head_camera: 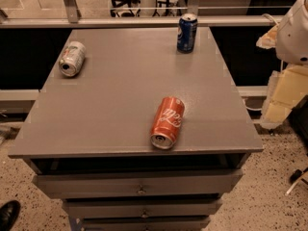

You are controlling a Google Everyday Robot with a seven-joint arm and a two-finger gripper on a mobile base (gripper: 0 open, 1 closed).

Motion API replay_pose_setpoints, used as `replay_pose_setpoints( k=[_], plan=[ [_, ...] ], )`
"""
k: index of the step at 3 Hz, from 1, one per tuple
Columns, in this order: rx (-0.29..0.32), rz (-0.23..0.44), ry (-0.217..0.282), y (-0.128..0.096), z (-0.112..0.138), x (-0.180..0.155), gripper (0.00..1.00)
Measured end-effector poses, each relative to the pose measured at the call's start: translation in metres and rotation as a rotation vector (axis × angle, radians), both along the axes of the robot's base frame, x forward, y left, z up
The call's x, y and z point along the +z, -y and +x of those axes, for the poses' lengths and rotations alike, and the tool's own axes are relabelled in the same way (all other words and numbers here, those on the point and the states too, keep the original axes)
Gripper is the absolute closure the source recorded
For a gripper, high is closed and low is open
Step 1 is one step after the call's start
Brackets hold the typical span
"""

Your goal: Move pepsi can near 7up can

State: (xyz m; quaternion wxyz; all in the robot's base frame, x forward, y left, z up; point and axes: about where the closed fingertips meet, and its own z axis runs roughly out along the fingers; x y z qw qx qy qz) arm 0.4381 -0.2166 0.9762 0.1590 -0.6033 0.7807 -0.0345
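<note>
The pepsi can (pixel 186 32) is dark blue with a silver top and stands upright at the far edge of the grey table (pixel 120 95), right of centre. The 7up can (pixel 72 58) is silvery-grey and lies on its side near the far left corner, its open end facing me. The two cans are far apart across the table. My open gripper shows below a white rounded part of my arm (pixel 296 30) at the upper right, off to the right of the table and away from both cans.
A red-orange can with white script (pixel 167 122) lies on its side near the table's front edge, right of centre. Drawers (pixel 139 184) sit under the tabletop. The pale yellow fingers of my gripper are right of the table. A rail (pixel 144 20) runs behind it.
</note>
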Motion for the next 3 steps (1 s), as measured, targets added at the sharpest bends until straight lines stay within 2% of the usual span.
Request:
replay_pose_setpoints(
  k=[1,2,3],
  plan=[
    [0.0,0.0,0.0,0.0,0.0,0.0,0.0],
    [0.027,0.049,0.065,-0.027,0.029,0.003,0.0],
    [0.027,0.18,0.121,-0.053,0.085,-0.004,0.0]
  ],
)
